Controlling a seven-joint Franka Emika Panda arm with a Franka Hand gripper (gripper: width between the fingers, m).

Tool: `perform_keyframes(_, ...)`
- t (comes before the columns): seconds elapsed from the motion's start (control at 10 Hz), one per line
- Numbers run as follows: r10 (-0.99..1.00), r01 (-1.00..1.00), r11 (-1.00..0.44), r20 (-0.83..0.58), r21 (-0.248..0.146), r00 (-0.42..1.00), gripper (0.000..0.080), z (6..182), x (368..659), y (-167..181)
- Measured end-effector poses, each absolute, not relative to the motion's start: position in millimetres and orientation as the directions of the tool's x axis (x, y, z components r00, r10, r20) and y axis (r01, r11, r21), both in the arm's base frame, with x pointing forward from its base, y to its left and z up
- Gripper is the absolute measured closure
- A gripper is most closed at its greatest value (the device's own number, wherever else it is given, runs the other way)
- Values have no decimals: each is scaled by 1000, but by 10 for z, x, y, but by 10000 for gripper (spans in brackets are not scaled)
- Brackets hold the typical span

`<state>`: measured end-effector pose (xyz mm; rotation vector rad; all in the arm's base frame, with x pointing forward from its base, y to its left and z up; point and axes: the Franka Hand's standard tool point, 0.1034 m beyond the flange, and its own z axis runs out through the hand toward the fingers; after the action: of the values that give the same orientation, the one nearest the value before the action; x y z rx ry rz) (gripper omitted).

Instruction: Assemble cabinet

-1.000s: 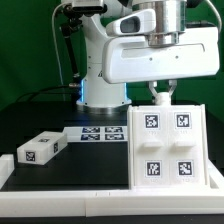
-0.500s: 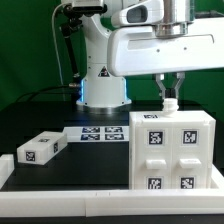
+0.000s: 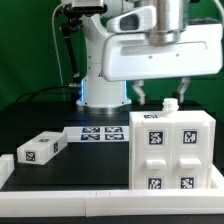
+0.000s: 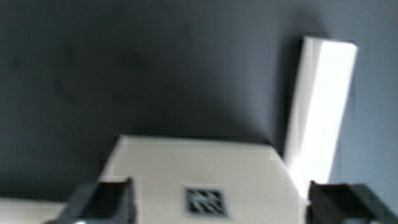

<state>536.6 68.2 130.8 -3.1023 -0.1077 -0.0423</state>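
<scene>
The cabinet body [image 3: 170, 150], a white box with four tagged panels on its front, stands upright on the black table at the exterior view's right. A small white nub [image 3: 170, 104] sticks up from its top. My gripper [image 3: 162, 97] hangs just above that top, open and empty, with one finger to each side of the nub. In the wrist view my gripper [image 4: 222, 205] straddles the cabinet's top face [image 4: 178, 165], which bears a small tag, with both fingers clear of it. A small white tagged block [image 3: 40, 150] lies on the table at the exterior view's left.
The marker board [image 3: 95, 133] lies flat between the block and the cabinet. The robot base [image 3: 100, 85] stands behind it. A white rim [image 3: 70, 195] borders the table's front. A long white strip [image 4: 320, 100] shows beyond the cabinet in the wrist view.
The gripper was shut on the nub atop the cabinet. The cabinet came down to rest on the table, slightly rightward. The fingers have now opened partway and let go.
</scene>
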Motion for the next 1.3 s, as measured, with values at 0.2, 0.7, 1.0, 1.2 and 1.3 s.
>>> perform_keyframes(0.2,39,39,-999,13,-18,999,199,1147,5181,175)
perform_keyframes(0.7,141,141,-990,28,1,990,2,1051,5128,-448)
perform_keyframes(1.0,135,135,-991,22,0,991,2,1051,5104,-486)
perform_keyframes(1.2,44,44,-999,-13,8,999,2,1034,4921,-869)
perform_keyframes(1.3,18,18,-1000,-21,11,1000,2,981,4825,-1035)
